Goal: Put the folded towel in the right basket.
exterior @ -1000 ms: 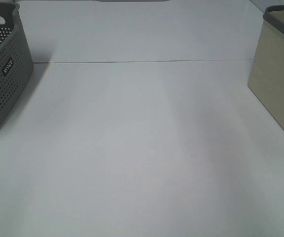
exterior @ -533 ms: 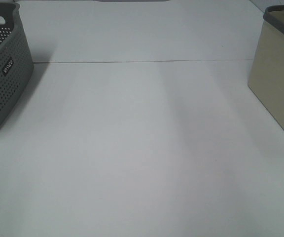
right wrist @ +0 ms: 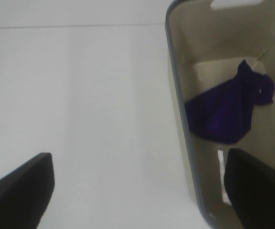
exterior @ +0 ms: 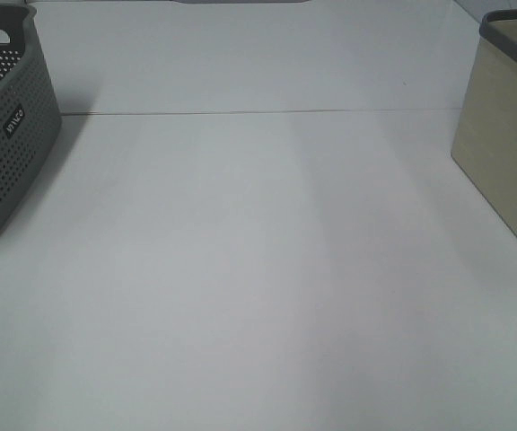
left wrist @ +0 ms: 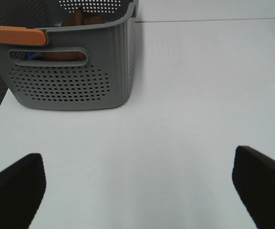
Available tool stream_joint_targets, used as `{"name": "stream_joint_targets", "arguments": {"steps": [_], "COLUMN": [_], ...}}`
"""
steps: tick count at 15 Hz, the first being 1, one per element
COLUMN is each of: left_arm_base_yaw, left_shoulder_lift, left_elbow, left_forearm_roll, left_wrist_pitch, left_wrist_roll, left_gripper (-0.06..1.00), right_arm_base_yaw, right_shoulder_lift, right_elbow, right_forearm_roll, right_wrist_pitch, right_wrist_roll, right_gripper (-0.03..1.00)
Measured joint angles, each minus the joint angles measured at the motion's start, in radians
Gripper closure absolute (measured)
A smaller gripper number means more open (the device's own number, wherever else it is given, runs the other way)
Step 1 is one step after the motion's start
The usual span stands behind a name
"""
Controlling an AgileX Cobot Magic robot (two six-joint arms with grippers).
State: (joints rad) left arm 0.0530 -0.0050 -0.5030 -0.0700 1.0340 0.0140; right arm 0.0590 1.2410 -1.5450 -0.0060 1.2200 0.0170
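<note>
The purple towel (right wrist: 228,117) lies inside the beige right basket (right wrist: 178,119), bunched on its floor more than neatly folded, so the placing itself looks done as far as these pictures can tell; what is left, at most, is for the arms to finish pulling clear. The right gripper (right wrist: 142,191) hangs over the table beside the basket's rim with its two dark fingers (right wrist: 20,191) spread wide apart and nothing between them. The left gripper (left wrist: 137,191) is likewise spread wide and empty, above bare white table (left wrist: 185,95) in front of the grey perforated basket (left wrist: 70,81). The high view shows only the layout: the grey basket (exterior: 7,135) at the left edge, the beige one (exterior: 505,153) at the right edge, well apart, with open table (exterior: 258,251) between and no arm in the frame. It looks at the beige basket from the side, so its contents are hidden; only the right wrist view looks down into it and shows the towel. The left wrist view alone reveals an orange handle (left wrist: 13,36) on the grey basket and something brownish inside (too obscured by the wall to identify).
</note>
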Motion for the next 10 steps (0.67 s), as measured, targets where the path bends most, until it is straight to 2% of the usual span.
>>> {"name": "stream_joint_targets", "arguments": {"steps": [1,5,8,10], "left_arm_base_yaw": [0.0,0.0,0.0,0.0], "left_shoulder_lift": [0.0,0.0,0.0,0.0], "left_elbow": [0.0,0.0,0.0,0.0], "left_forearm_roll": [0.0,0.0,0.0,0.0], "left_wrist_pitch": [0.0,0.0,0.0,0.0], "left_wrist_roll": [0.0,0.0,0.0,0.0], "left_gripper": [-0.05,-0.05,-0.05,-0.05], "right_arm_base_yaw": [0.0,0.0,0.0,0.0], "right_shoulder_lift": [-0.055,-0.557,-0.874,-1.042], "right_elbow": [0.056,0.514,0.759,0.871], "right_forearm_roll": [0.0,0.0,-0.004,0.006], "right_wrist_pitch": [0.0,0.002,-0.019,-0.02], "right_wrist_roll": [0.0,-0.001,-0.002,-0.002], "right_gripper": [0.04,0.04,0.04,0.04]}}
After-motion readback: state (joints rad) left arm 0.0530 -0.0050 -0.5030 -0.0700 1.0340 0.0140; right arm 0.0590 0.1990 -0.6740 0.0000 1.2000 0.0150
